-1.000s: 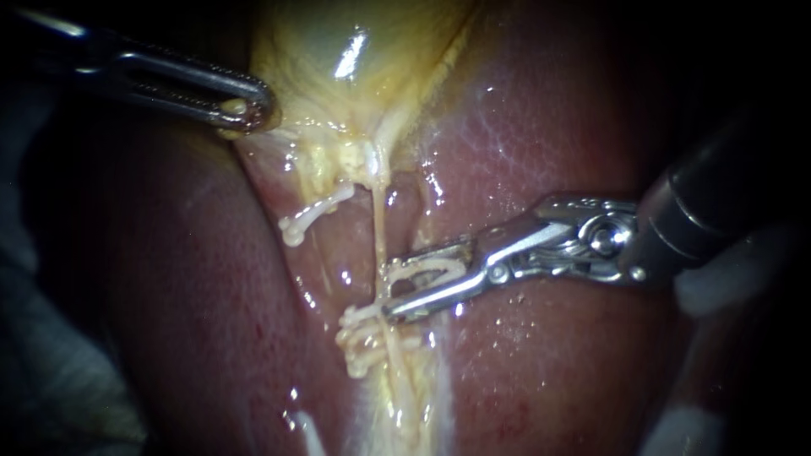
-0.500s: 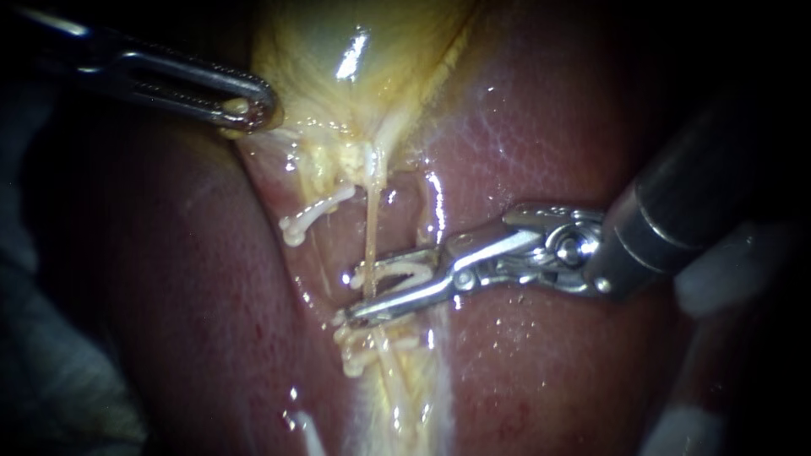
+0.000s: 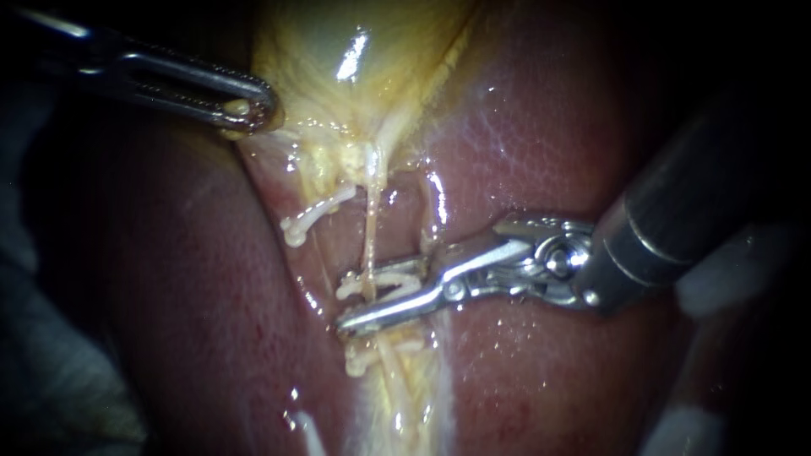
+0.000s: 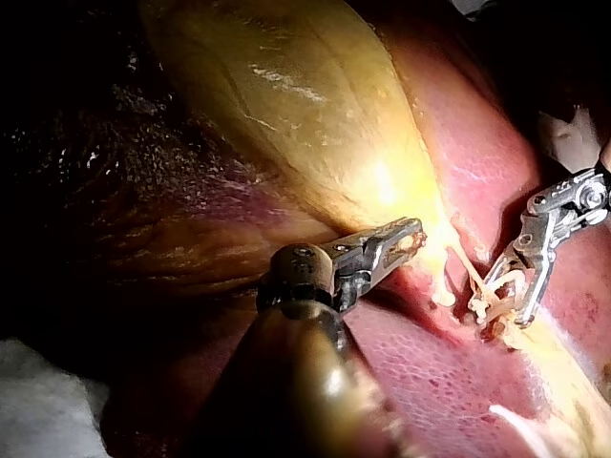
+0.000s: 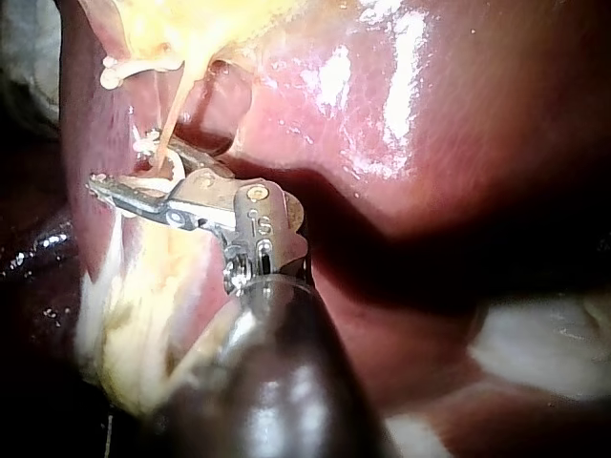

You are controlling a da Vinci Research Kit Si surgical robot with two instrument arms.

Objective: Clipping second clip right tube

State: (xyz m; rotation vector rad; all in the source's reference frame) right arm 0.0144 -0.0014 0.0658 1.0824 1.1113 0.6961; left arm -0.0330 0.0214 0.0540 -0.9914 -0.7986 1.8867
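The right instrument (image 3: 359,300) reaches in from the right across the glistening liver (image 3: 541,127), its dark shaft filling the foreground of the endoscope view. Its two slim metal jaws pinch a white clip (image 3: 384,285) between them, one jaw above it and one below, with a narrow gap showing between the clip's legs. The clip straddles the right tube (image 3: 370,232), a thin pale strand that runs down from the gallbladder and passes between the clip's legs just inside the jaw tips. Just below the jaws, a lower clip (image 3: 361,361) already sits across the same yellowish strand of tissue, close to the lower jaw but apart from it.

Farther back and to the left, a far clip (image 3: 314,214) lies at a slant across the pale tissue, well clear of the right instrument. Beyond it rises the gallbladder (image 3: 338,51), yellow and wet, narrowing toward the tube.

At the far upper left, the left instrument (image 3: 245,108) enters from the left, its jaws pressed onto a fold at the gallbladder's lower edge. The left wrist view shows the same grip, with yellow tissue caught between the jaw tips and the right instrument working just beyond them.
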